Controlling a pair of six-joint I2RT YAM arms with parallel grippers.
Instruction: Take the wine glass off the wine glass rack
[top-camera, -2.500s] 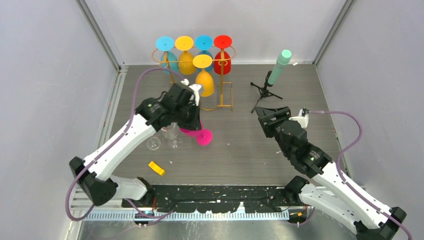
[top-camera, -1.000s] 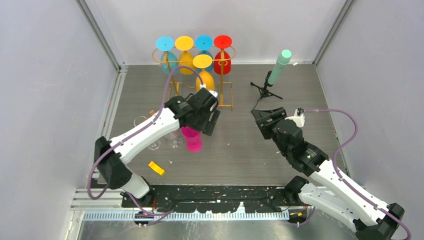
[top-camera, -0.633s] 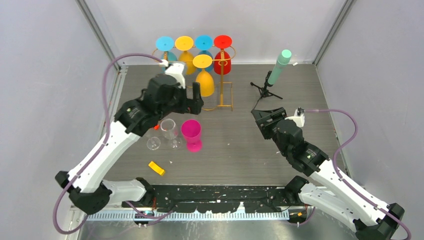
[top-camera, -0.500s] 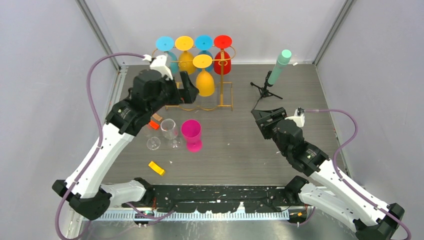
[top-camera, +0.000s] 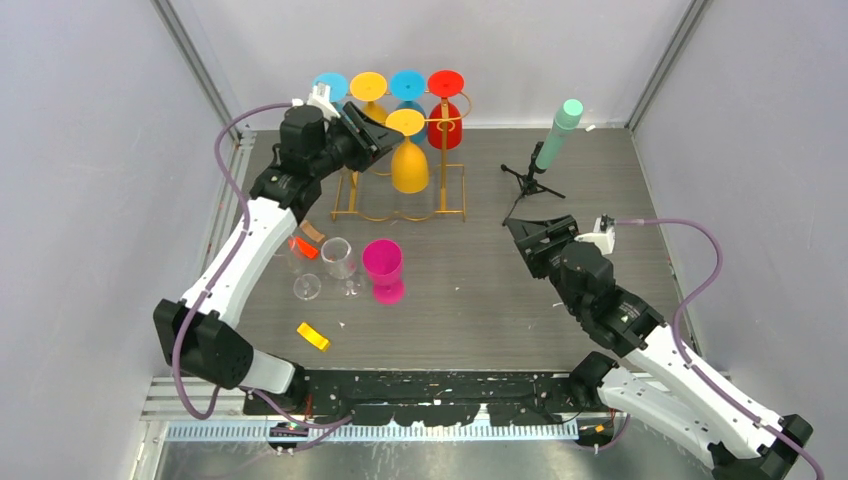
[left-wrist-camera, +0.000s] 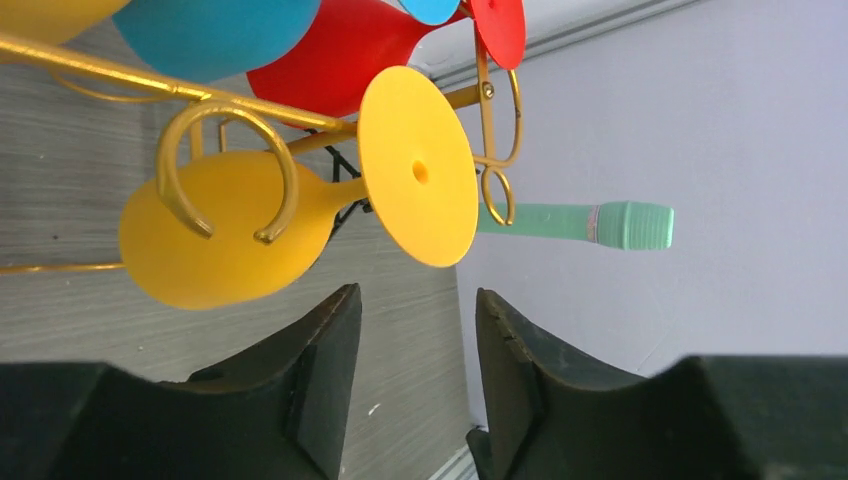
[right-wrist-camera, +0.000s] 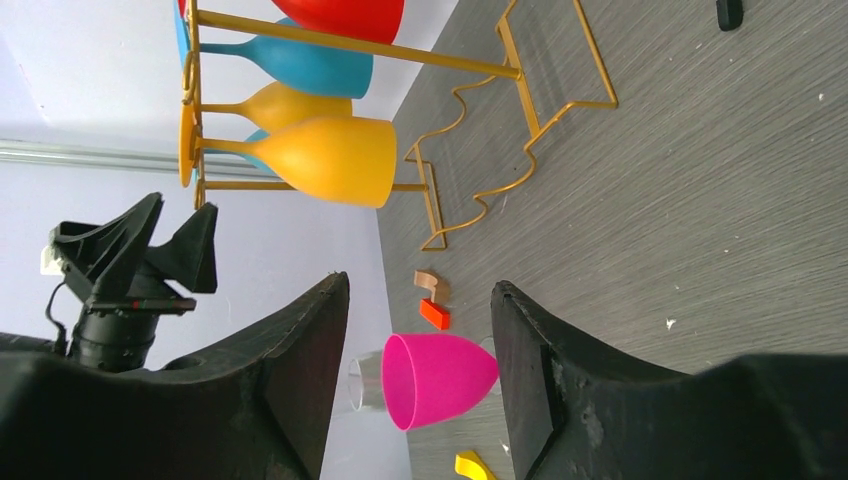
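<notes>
1. upside down at the front of the gold rack (left-wrist-camera: 168, 150): yellow wine glass (top-camera: 409, 168), long axis upright, foot up, bowl down.
2. up from the pink glass (top-camera: 383, 265) since a moment ago: left gripper (left-wrist-camera: 415, 295), now just left of the yellow foot, fingers apart, empty; right gripper (right-wrist-camera: 418, 285) unmoved, also apart.
3. pink and clear glasses in front of the rack; tripod (top-camera: 530, 180) to its right.

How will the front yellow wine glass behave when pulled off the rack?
Probably light and stiff: the front yellow glass looks like opaque plastic. Hanging by its foot from the rack, it may swing if nudged. Its smooth, rounded bowl could slip.
</notes>
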